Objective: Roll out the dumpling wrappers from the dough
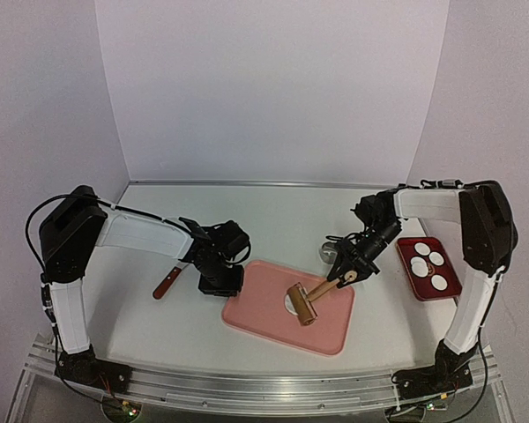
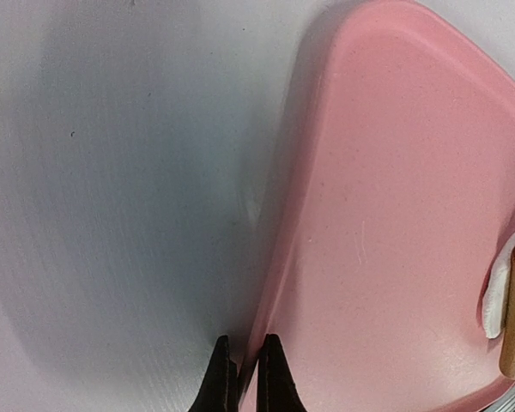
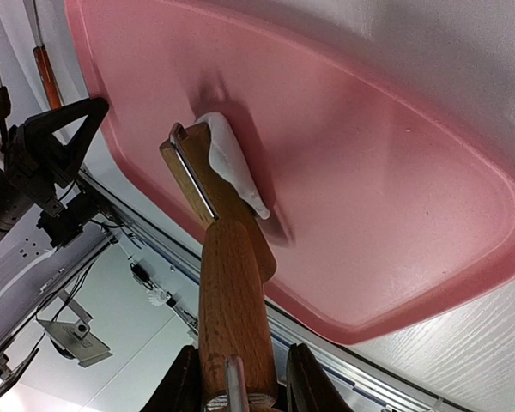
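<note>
Dough: a small white piece (image 1: 290, 302) sits at the middle of the pink tray (image 1: 257, 319), just left of the roller head in the top view. The right wrist view shows it (image 3: 232, 163) as a thin flattened sheet pressed against the roller's side. The left wrist view catches only its edge at the right border.
Roller: a wooden roller (image 1: 307, 304) lies on the tray with its handle slanting up and right. The right wrist view shows a metal axle strip along the head (image 3: 189, 176).
Right gripper: it (image 1: 346, 277) is clamped on the roller's handle. In the wrist view its fingers (image 3: 302, 378) flank the handle at the bottom of the frame.
Left gripper: it (image 1: 220, 284) is at the tray's left edge. The wrist view shows the jaws slightly open, with the tips (image 2: 245, 352) straddling the rim line. Whether they pinch the rim cannot be told.
Dumpling wrappers: round white discs (image 1: 438, 282) lie in a red tray (image 1: 421, 286) at the right, seen only from the top.
Knife: a brown-handled blade (image 1: 167, 284) lies on the table (image 1: 159, 330) left of the left gripper.
</note>
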`<state>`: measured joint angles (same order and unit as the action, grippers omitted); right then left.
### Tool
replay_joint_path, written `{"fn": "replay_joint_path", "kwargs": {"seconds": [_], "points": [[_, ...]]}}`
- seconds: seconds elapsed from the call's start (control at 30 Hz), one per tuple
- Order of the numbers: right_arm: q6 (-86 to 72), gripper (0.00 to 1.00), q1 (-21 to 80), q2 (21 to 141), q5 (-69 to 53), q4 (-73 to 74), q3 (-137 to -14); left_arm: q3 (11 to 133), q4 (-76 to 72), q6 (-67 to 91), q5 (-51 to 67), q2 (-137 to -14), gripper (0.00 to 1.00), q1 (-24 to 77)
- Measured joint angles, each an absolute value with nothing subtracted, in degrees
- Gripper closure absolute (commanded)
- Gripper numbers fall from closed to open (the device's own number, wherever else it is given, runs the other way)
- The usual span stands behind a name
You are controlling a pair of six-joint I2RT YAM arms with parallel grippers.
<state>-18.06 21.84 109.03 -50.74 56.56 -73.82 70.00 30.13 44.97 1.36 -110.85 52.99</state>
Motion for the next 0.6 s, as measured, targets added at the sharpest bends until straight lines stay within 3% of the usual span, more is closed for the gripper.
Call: {"fn": "replay_joint_path", "kwargs": {"seconds": [0.6], "points": [[-20.5,1.0,24.6,109.1,-50.6,53.6,-73.7,69.8,30.0,45.4,0.6,-110.8,1.0,53.3]]}}
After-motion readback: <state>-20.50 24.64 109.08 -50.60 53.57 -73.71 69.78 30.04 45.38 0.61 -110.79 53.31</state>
